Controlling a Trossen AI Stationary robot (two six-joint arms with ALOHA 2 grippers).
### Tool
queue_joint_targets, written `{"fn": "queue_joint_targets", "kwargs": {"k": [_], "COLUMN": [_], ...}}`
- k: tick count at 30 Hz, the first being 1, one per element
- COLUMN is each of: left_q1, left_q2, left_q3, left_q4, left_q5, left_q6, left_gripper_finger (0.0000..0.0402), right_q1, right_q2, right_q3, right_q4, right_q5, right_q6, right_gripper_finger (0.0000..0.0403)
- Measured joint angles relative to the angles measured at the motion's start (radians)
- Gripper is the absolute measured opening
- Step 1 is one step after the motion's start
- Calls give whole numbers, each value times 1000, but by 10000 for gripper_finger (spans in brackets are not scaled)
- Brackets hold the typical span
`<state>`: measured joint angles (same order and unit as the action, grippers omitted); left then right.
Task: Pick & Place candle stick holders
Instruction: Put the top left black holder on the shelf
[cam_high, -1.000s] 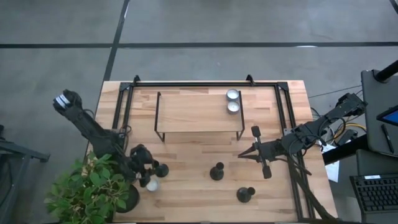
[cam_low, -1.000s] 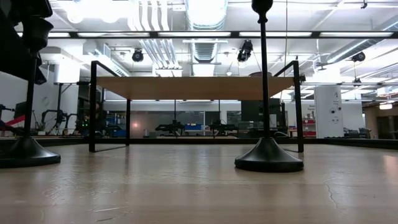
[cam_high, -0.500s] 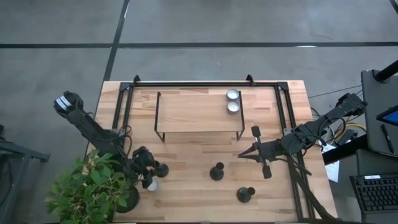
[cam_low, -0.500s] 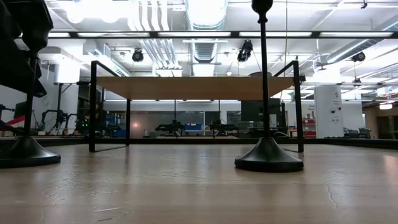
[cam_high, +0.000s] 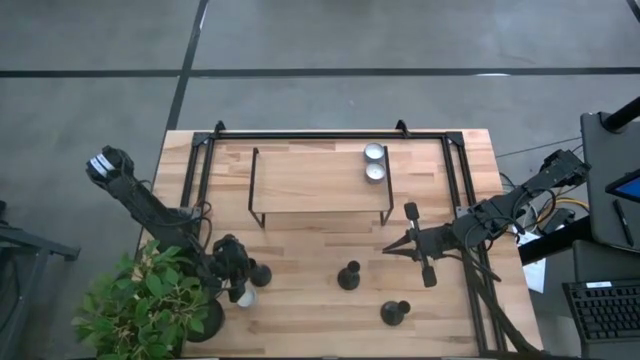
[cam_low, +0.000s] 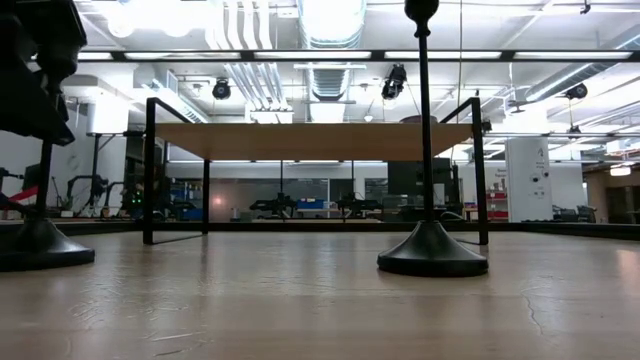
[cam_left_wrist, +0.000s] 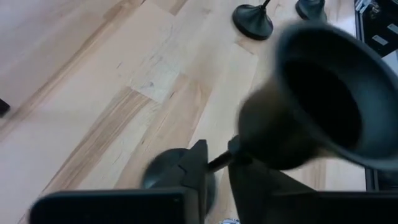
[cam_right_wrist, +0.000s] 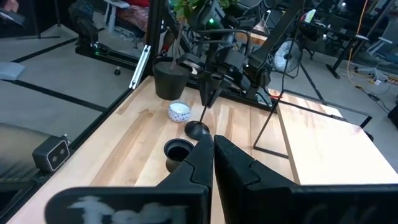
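On the wooden table (cam_high: 300, 250), the left claw (cam_high: 238, 268) pinches the narrow stem of a black candlestick holder (cam_left_wrist: 298, 106), its base below the fingers, likely for lifting, while the right claw (cam_high: 392, 247), pressed together, waits well apart.

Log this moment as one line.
left tool: shut on black candle holder, at stem | right tool: shut, empty, right side | shelf: two silver cups
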<state>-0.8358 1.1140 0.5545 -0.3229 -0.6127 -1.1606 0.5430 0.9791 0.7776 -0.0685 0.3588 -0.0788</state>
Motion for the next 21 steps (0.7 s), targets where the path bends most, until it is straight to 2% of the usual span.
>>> {"fn": "queue_joint_targets", "kwargs": {"k": [6,14,21], "left_q1": [0,0,9], "left_q2": [-12,-42,-53], "left_q3": [0,9,103], "left_q4": [0,-1,-1], "left_q5": [5,-30,-132], "left_q6": [4,22,164], "left_gripper_finger": [8,13,6], "right_q1": [0,-1,-1], "right_q2": [0,0,0], "right_q3": [0,0,0], "right_q4": [0,0,0], "right_q5": [0,0,0], "right_q6": [0,0,-3], "right_gripper_finger": [8,8,8]}}
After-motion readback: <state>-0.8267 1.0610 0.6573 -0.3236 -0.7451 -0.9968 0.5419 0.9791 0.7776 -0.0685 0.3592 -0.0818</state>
